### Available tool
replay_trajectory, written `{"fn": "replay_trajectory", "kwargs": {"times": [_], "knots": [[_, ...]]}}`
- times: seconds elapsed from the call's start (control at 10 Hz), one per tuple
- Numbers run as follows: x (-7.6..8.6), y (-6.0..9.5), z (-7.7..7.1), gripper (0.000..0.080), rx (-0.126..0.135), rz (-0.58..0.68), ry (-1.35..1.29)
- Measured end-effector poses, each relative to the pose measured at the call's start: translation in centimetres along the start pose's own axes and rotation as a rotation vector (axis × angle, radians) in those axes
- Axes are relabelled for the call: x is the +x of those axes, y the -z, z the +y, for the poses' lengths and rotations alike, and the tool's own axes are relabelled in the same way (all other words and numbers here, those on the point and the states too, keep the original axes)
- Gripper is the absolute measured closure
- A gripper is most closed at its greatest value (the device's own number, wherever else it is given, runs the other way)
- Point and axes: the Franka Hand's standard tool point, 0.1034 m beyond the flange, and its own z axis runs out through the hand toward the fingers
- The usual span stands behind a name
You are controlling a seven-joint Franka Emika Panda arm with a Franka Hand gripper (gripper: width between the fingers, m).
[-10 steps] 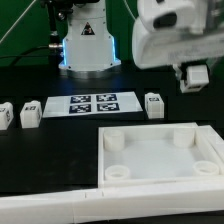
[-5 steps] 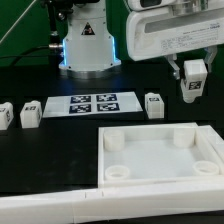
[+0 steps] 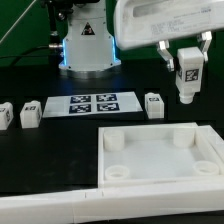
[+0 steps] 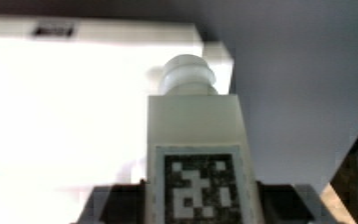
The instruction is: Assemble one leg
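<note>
The gripper [image 3: 186, 53] has its two fingers closed tight on the leg [image 3: 187, 78]. The leg hangs in the air with its tag showing. It is up near the panel's [image 3: 160, 158] far corner, on the exterior view's right, and does not touch it. Another leg [image 3: 153, 104] sits on the table beside the marker board [image 3: 93, 103].

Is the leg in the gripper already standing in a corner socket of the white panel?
No, the leg hangs in the gripper above the panel, clear of its sockets.
</note>
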Motion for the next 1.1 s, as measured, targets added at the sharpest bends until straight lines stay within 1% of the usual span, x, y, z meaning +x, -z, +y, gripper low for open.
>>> {"fn": "replay_trajectory", "kwargs": {"times": [0.1, 0.2, 0.5, 0.6, 0.8, 0.9, 1.0, 1.1], "knots": [[0.9, 0.1, -0.2, 0.0509, 0.003, 0.015, 0.004], [0.6, 0.0, -0.1, 0.0509, 0.002, 0.009, 0.004], [0.6, 0.0, -0.1, 0.0508, 0.002, 0.009, 0.003], [1.2, -0.3, 0.1, 0.0508, 0.0, 0.02, 0.013], [4.6, -1.9, 1.2, 0.0508, -0.008, 0.048, 0.037], [7.3, -2.6, 1.4, 0.0508, -0.006, 0.061, 0.028], [8.9, -3.2, 1.4, 0.0508, -0.006, 0.092, 0.027], [9.0, -3.6, 1.5, 0.0508, -0.008, 0.108, 0.027]]}}
